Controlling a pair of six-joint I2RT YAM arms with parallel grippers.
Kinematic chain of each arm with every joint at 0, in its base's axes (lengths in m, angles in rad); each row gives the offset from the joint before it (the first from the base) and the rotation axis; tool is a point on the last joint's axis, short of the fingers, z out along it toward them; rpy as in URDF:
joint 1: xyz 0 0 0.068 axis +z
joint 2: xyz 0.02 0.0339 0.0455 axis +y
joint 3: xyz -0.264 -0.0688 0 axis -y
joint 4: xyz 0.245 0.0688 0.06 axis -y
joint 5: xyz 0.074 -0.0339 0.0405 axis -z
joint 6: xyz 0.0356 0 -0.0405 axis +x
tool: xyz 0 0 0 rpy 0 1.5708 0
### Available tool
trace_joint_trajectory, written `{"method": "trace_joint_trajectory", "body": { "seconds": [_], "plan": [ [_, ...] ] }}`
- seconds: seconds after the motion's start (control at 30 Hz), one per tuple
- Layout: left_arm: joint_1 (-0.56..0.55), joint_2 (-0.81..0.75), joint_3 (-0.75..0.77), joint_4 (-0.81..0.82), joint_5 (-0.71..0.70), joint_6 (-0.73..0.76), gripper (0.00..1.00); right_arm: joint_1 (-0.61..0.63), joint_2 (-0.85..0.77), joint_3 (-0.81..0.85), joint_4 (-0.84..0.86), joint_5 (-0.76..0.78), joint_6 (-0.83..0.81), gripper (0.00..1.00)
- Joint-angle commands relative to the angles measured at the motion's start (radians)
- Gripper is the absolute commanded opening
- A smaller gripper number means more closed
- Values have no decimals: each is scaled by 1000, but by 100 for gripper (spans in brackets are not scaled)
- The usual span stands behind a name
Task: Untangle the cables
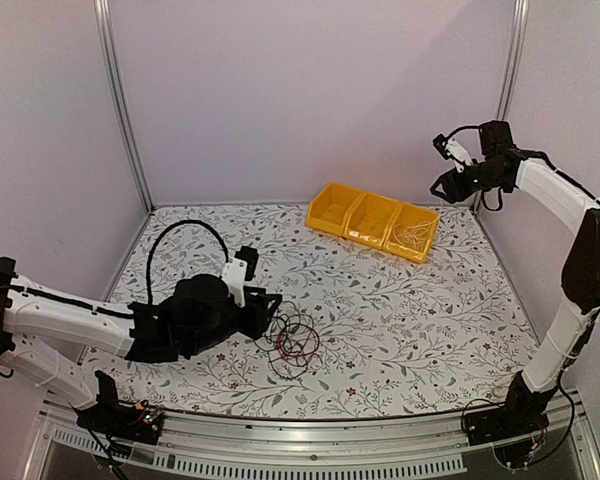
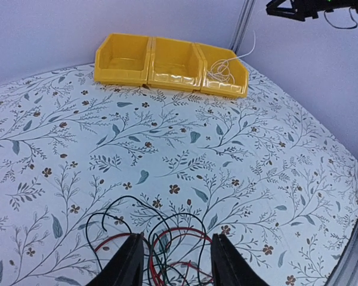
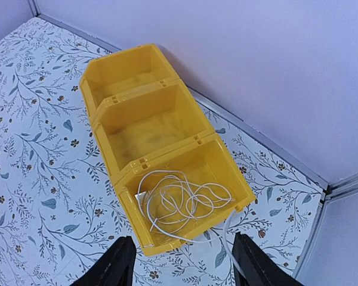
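A small tangle of black and red cables [image 1: 294, 342] lies on the floral table, left of centre. My left gripper [image 1: 270, 312] hovers well above its left edge, open. In the left wrist view the cable loops [image 2: 167, 250] lie between and ahead of the open fingers [image 2: 126, 265]; nothing is gripped. A white cable [image 3: 182, 199] lies coiled in the rightmost compartment of the yellow bin [image 3: 116, 98], one end sticking up into the air. My right gripper [image 1: 447, 165] is raised high above the bin [image 1: 330, 205], open and empty.
The yellow three-compartment bin stands at the back right of the table [image 1: 430, 320]; its other two compartments look empty. Metal frame posts and white walls close the back and the sides. A thick black hose [image 1: 175, 240] arches over the left arm.
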Motion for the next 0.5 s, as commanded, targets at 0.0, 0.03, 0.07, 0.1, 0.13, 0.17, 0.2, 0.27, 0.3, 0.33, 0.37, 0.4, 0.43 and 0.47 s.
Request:
{"method": "trace_joint_trajectory", "body": {
  "seconds": [0.0, 0.03, 0.07, 0.1, 0.13, 0.17, 0.2, 0.27, 0.3, 0.33, 0.37, 0.4, 0.43, 0.47],
  "plan": [
    [-13, 56, 11, -19, 23, -40, 40, 21, -82, -117, 86, -48, 9, 60],
    [-13, 68, 13, -20, 29, -48, 40, 21, -97, -145, 115, -73, 6, 60],
    [-14, 80, 15, -20, 34, -55, 40, 21, -101, -164, 146, -98, 0, 60],
    [-13, 93, 16, -18, 40, -62, 40, 21, -96, -168, 170, -114, -5, 60],
    [-13, 105, 21, -15, 46, -66, 40, 21, -66, -153, 182, -120, -9, 60],
    [-14, 117, 27, -14, 52, -69, 40, 21, -34, -113, 169, -118, -10, 60],
    [-15, 129, 36, -15, 60, -70, 39, 21, 22, -41, 137, -112, -10, 60],
    [-15, 150, 59, -27, 67, -68, 39, 20, 167, 153, 22, -98, -12, 57],
    [-16, 159, 69, -34, 70, -67, 39, 21, 220, 241, -18, -91, -13, 57],
    [-17, 166, 78, -42, 70, -65, 39, 19, 275, 313, -35, -89, -2, 58],
    [-18, 170, 85, -49, 69, -65, 39, 19, 317, 340, -37, -90, 5, 60],
    [-20, 173, 90, -56, 67, -66, 39, 22, 336, 357, -39, -70, 8, 64],
    [-21, 175, 93, -61, 66, -66, 39, 30, 360, 381, -59, -43, 1, 67],
    [-23, 175, 94, -64, 66, -68, 39, 39, 385, 418, -103, 8, -21, 68]
  ]
}}
